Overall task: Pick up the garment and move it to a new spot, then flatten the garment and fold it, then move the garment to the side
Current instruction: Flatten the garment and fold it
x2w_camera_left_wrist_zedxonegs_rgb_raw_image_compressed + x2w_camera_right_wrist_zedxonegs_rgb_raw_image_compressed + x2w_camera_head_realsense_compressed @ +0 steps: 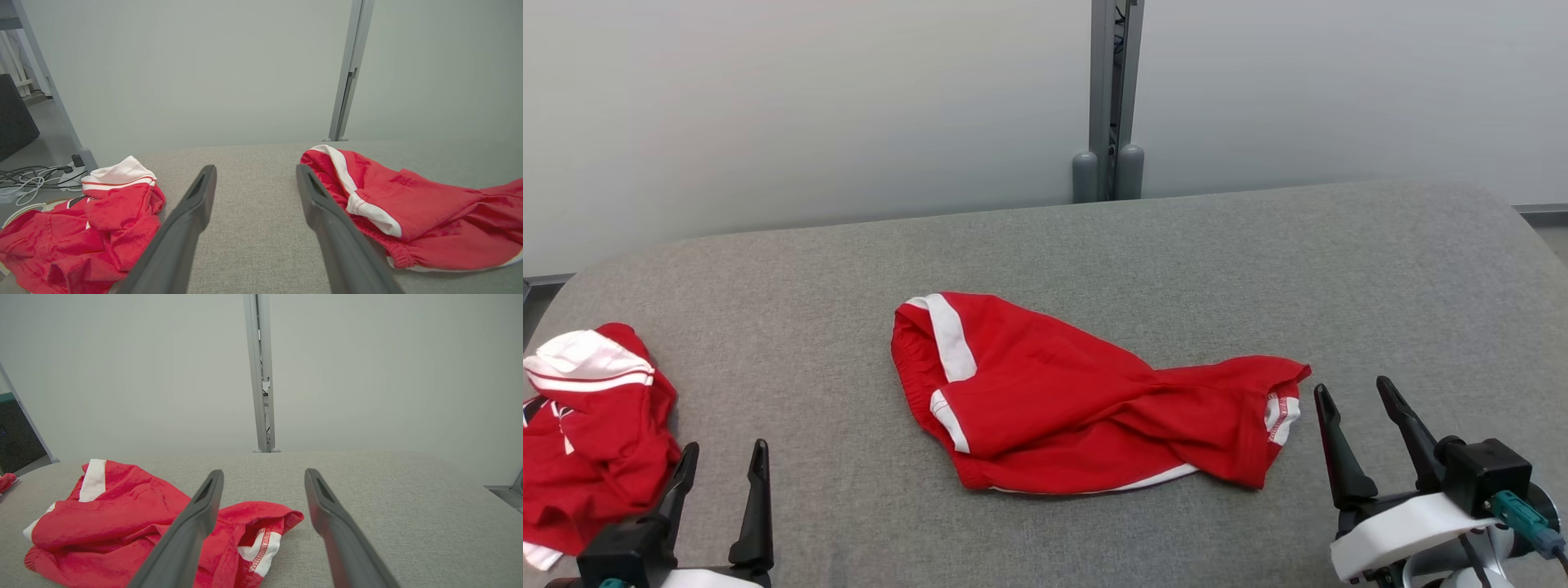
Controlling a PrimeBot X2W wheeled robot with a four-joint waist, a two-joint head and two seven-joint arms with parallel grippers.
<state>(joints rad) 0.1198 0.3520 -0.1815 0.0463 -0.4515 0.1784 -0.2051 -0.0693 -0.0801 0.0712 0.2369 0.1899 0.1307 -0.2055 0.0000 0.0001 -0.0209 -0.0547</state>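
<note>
- Crumpled red fabric shorts with white side stripes (1078,408): I see them lying loose about the middle of the grey fabric-covered bench (1094,245). The elastic waistband is at one end and a white-trimmed, stitched leg hem at the other. Neither hand grips them.
- Left hand (725,447): on the waistband side of the shorts and nearer to me, well apart from them. Its two dark fingers are spread wide with nothing between them.
- Right hand (1352,386): just beside the leg hem of the shorts, not touching. Its fingers are spread wide and it is empty.
- Heap of red and white cloth (596,433): well apart from the shorts, past the left hand, at the bench's edge.
- Grey metal post (1112,98): behind the shorts, beyond the bench's far edge, against a pale wall.
</note>
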